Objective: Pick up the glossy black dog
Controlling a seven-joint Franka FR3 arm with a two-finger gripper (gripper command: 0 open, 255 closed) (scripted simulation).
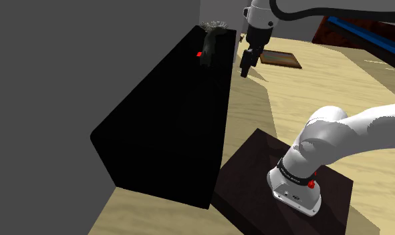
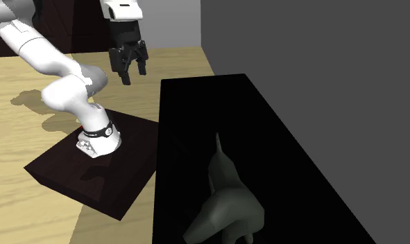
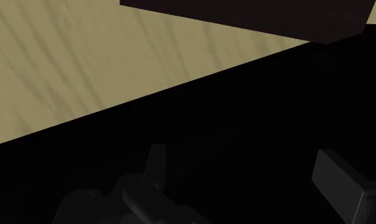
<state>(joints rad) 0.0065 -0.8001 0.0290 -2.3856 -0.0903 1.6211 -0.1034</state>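
The grey wall (image 2: 300, 69) runs close behind the black desk (image 2: 196, 118), so you have little room on that side. Overshoot across the top and the hand could meet the wall.

The desk is the next worry. Its top and side are one flat black, so the edge is hard to read. The tool (image 2: 133, 76) hangs over the wooden floor (image 2: 30, 76), just off that edge. Come across too low and a finger could clip the rim.

The dog (image 2: 227, 201), dark and glossy, stands on the desk top, well apart from the tool and toward the far end in the shoulder view (image 1: 209, 50). It is nearly the desk's colour, so you may misjudge where its body ends. Its shape is narrow and uneven, and I judge that a pinch on the neck or tail could slip or tip it.

The tool's fingers stand spread with nothing between them. That suits the approach, but a fingertip landing on the dog's back would knock it over.
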